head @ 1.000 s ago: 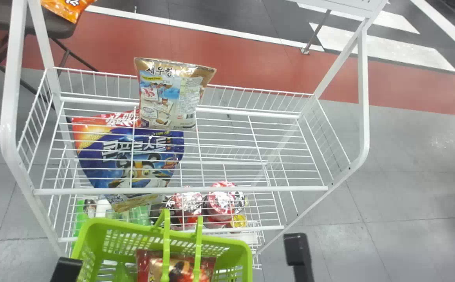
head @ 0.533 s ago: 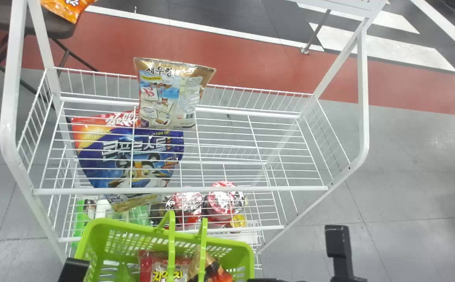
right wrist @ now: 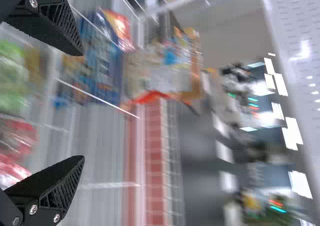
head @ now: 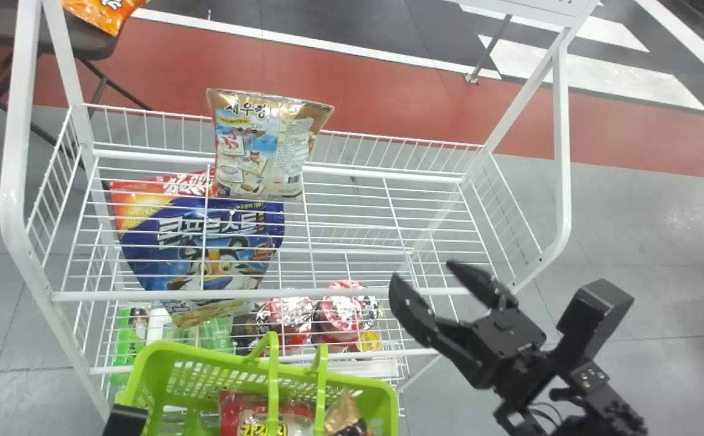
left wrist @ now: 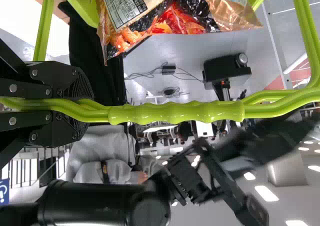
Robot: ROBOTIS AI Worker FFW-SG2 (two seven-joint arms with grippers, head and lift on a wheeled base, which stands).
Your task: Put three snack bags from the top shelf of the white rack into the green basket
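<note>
In the head view my right gripper (head: 434, 287) stands open over the rack's front right part, empty. One snack bag (head: 261, 145) stands upright at the back of the top shelf (head: 279, 296), left of centre. My right gripper (right wrist: 75, 106) shows spread fingers in the right wrist view, the blurred snack bag (right wrist: 162, 68) beyond them. The green basket (head: 382, 390) sits at the front, with a red bag (head: 237, 412) and a brown-and-black bag (head: 346, 418) inside. In the left wrist view my left gripper (left wrist: 82, 105) is shut on the basket handle (left wrist: 175, 112).
Below the top shelf lie a blue bag (head: 206, 242) and cups (head: 340, 309). White posts (head: 563, 145) frame the rack's sides. A dark chair (head: 85, 45) with an orange bag (head: 106, 15) stands behind at the left.
My right arm has come up from the bottom edge toward the rack's right side. The basket has shifted slightly right and down; the brown-and-black bag in it has tipped rightward. The shelf bag has not moved.
</note>
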